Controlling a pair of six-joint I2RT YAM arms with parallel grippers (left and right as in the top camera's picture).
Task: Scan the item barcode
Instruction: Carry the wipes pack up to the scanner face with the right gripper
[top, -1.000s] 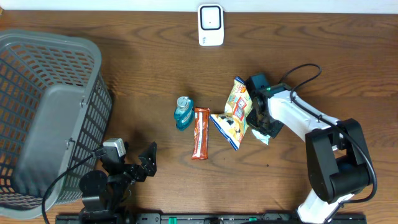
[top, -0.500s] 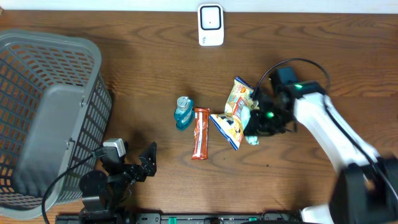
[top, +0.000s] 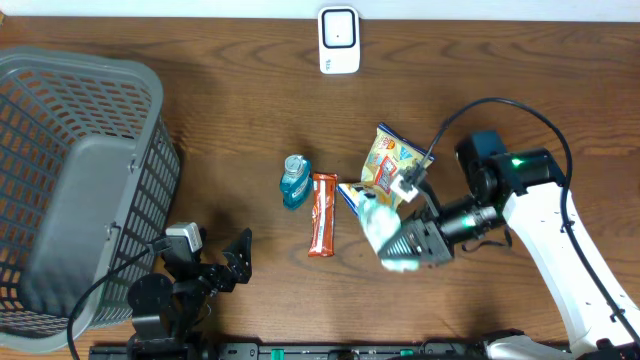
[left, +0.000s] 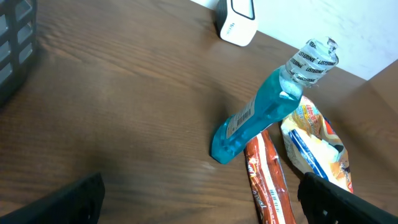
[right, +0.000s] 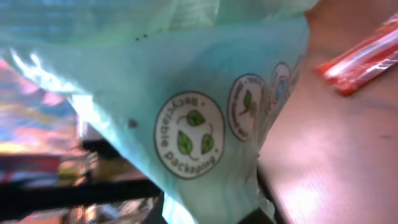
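The brown bench carries a grey basket at the left. Well to its right, the right claw pinches a pale green packet, held up over the snack bags. The left claw rests spread wide and empty. The pick-up looks done. Next, I'd say, carry the packet to the white scanner at the far edge, with the barcode facing it.

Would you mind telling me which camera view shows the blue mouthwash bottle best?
The left wrist view: the blue mouthwash bottle appears close and whole there, its label and sealed cap visible. The overhead view shows the bottle small, from above, beside the orange bar. The right wrist view does not show it.
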